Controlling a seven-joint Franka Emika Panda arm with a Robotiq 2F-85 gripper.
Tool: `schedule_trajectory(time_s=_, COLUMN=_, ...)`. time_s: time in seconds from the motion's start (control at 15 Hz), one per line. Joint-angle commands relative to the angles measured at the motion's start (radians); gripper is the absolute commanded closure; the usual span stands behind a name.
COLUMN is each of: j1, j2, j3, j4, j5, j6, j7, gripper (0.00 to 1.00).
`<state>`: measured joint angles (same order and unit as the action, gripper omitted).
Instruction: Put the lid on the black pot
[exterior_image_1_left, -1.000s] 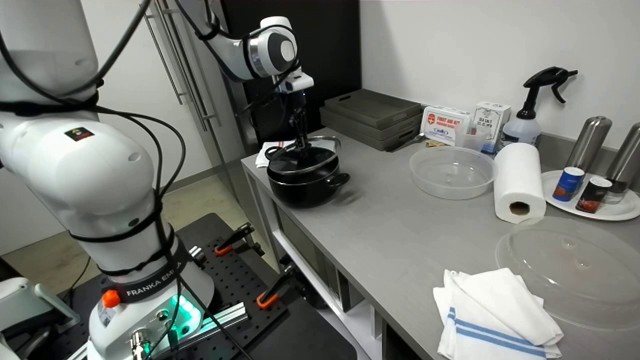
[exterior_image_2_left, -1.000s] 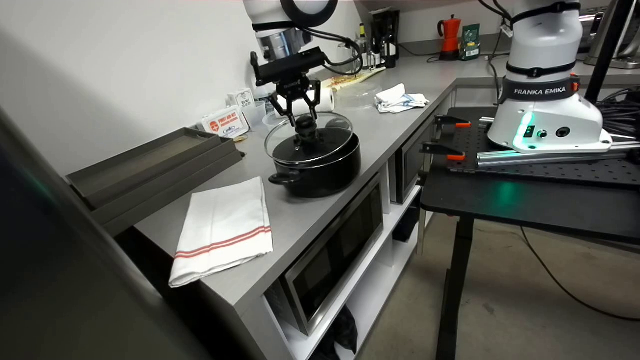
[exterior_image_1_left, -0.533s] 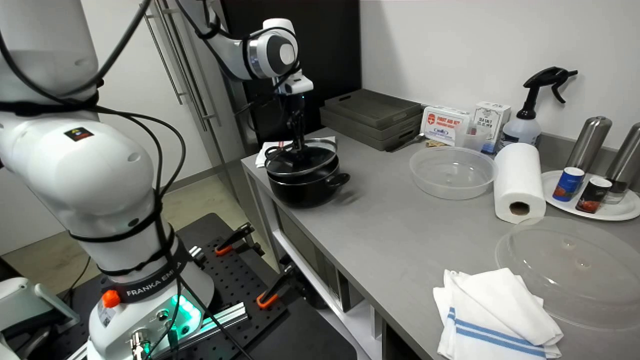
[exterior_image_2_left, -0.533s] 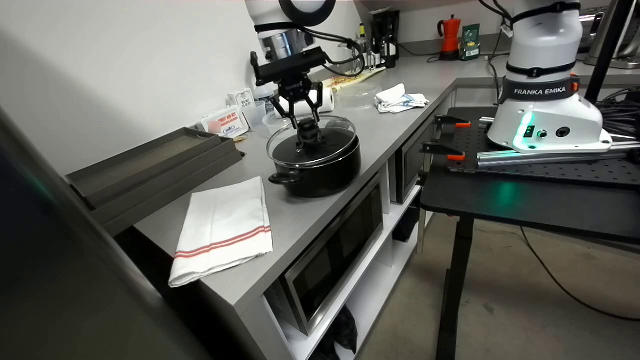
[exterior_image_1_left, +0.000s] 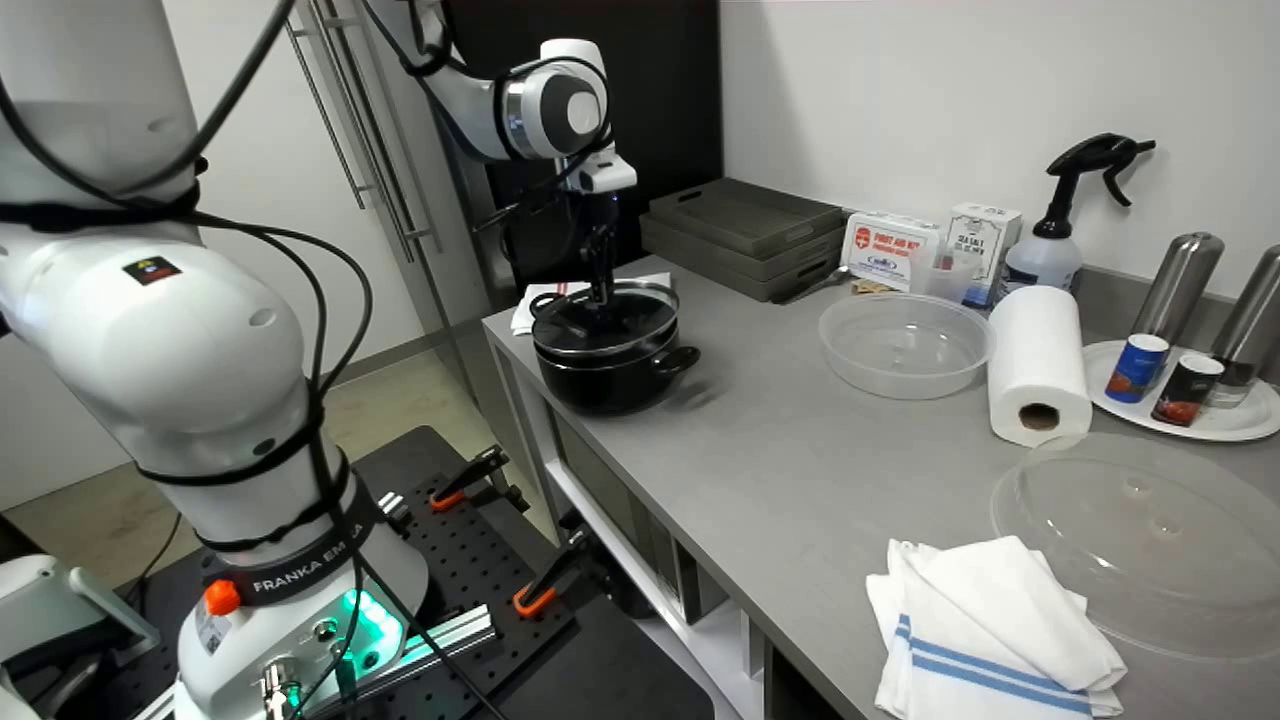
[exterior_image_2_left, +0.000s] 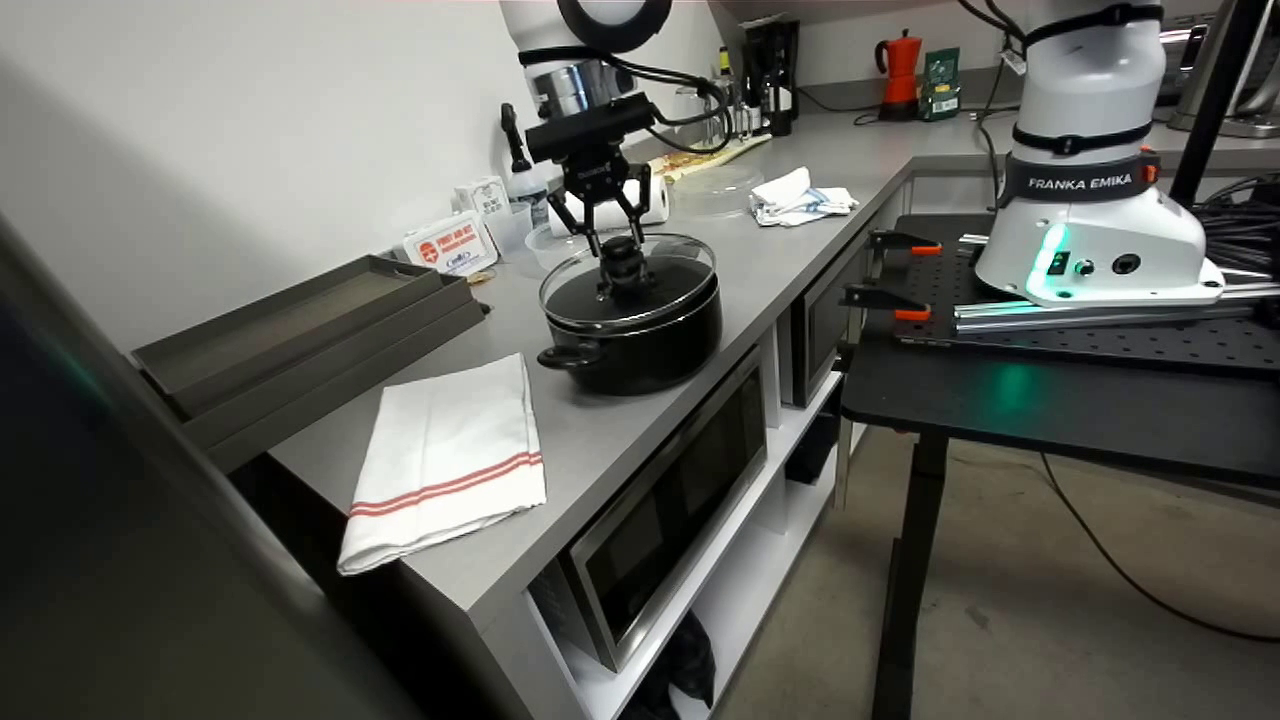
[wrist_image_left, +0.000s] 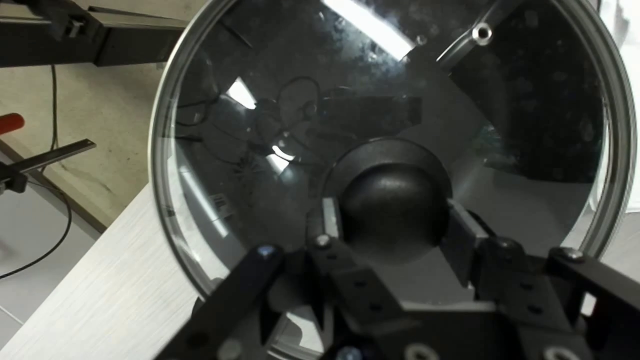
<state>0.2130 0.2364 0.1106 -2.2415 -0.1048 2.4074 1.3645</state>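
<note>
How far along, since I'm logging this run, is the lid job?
Looks done: the lid is over the black pot in both exterior views. In hand: the gripper is closed on the knob. Left, probably: settling the lid, which seems slightly raised, then letting go; whether it touches the black pot is unclear.

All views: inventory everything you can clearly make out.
black pot: 1, black, counter
lid: 1, clear, over black pot
towels: 2, white, counter
tray stack: 1, grey, by wall
first-aid kit, salt box: 1 each, white, by wall
spray bottle: 1, white-black, by wall
bowl, dish, cup: 1 each, clear, counter
paper roll, plate: 1 each, white, counter
mills: 2, steel, at plate
shakers: 2, blue and black, plate
moka pot: 1, red-black, far counter
clamps: 2, black-orange, robot table
gripper: 1, black, on lid
arm: 1, white, robot table
</note>
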Motion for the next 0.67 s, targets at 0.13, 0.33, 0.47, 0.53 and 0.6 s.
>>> schedule_trajectory(time_s=0.13, j1=-0.018, j2=-0.022, j3=0.003, j4=-0.015, j5=0.074, j6=0.029, j7=-0.094, gripper=0.74)
schedule_trajectory(time_s=0.33, j1=-0.021, j2=-0.02, j3=0.003, j4=-0.02, j5=0.102, j6=0.047, j7=-0.128, gripper=0.74)
schedule_trajectory(time_s=0.47, j1=-0.024, j2=-0.015, j3=0.002, j4=-0.021, j5=0.123, j6=0.053, j7=-0.149, gripper=0.74)
schedule_trajectory(time_s=0.53, j1=-0.024, j2=-0.013, j3=0.002, j4=-0.022, j5=0.13, j6=0.055, j7=-0.157, gripper=0.74)
schedule_trajectory(time_s=0.6, j1=-0.026, j2=-0.01, j3=0.001, j4=-0.023, j5=0.137, j6=0.058, j7=-0.164, gripper=0.74)
